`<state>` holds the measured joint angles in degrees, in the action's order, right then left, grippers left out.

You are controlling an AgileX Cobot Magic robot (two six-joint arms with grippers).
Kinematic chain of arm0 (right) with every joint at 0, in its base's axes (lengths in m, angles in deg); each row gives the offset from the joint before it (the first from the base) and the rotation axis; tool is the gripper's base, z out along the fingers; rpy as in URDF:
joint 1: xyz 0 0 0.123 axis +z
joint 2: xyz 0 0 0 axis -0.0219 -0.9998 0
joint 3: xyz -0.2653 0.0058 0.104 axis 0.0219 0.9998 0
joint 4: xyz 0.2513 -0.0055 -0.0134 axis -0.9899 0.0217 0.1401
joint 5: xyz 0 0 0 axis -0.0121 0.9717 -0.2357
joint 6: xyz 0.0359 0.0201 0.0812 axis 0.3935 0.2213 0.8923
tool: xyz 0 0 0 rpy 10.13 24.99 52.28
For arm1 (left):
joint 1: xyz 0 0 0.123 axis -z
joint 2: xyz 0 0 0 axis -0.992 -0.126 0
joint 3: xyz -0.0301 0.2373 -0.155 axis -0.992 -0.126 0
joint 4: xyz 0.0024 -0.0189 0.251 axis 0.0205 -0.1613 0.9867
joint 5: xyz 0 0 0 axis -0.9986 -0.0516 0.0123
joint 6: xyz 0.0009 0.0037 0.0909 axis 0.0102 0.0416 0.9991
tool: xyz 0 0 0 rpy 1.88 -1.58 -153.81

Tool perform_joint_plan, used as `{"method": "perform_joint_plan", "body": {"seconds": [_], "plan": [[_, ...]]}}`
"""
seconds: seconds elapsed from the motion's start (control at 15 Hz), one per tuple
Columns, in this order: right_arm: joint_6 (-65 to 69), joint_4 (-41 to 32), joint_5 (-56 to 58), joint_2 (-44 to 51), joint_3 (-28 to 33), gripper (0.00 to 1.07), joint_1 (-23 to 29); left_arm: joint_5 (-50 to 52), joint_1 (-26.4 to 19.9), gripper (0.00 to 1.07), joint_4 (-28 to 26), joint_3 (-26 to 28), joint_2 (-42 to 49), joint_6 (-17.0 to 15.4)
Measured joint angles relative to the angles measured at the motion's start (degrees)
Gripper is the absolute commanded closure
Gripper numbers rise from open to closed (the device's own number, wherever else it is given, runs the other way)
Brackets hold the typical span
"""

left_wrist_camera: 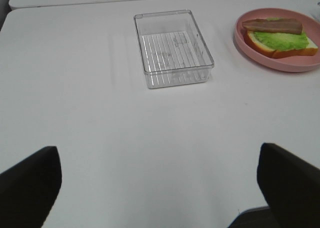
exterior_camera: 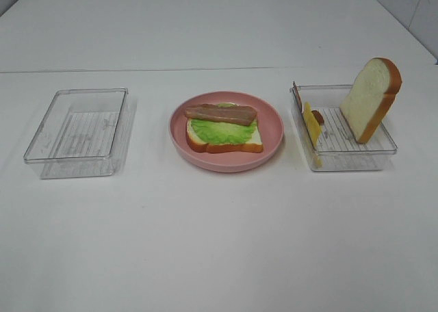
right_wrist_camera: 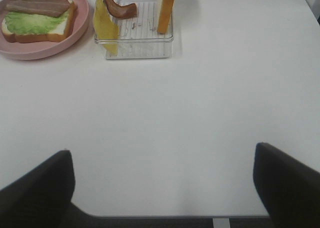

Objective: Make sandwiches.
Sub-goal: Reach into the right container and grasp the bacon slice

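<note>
The left claw hangs over the surface near its front edge. It is angled down and forward, towards the far edge. Its two dark fingers are spread wide and grip nothing. Ahead of it, well apart, the left plastic tray sits toward the surface's left edge.

The right claw takes the same pose on the other side, well above the front part of the surface. Its fingers are also wide apart and hold nothing.

The open sandwich lies on a pink plate in the middle of the surface, between the two trays. It is a flat bread slice with a lettuce leaf spread over it. A bacon strip lies across the part of the leaf nearer the far edge.

The right plastic tray sits just beside the plate, toward the right edge. In it an upright bread slice stands on its crust against the wall nearer that edge (it tilts a little). A cheese slice leans over the wall nearer the plate. A second bacon strip curls up next to the cheese slice, touching it. Both claws are well apart from the plate and the trays.
</note>
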<state>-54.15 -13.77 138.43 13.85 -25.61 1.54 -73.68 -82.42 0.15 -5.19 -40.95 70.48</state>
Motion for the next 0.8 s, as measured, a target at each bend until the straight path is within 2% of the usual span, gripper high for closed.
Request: {"method": "perform_joint_plan", "body": {"seconds": [0.27,0.53,0.8], "plan": [[0.00,0.00,0.00,0.00,0.00,0.13,0.00,0.06,0.00,0.06,0.17,0.00,0.52,-2.12],[0.00,0.00,0.00,0.00,0.00,0.13,0.00,0.06,-0.34,0.06,0.17,0.00,0.52,-2.46],[0.00,0.00,0.00,0.00,0.00,0.13,0.00,0.06,-6.76,0.06,0.17,0.00,0.52,-2.46]]}}
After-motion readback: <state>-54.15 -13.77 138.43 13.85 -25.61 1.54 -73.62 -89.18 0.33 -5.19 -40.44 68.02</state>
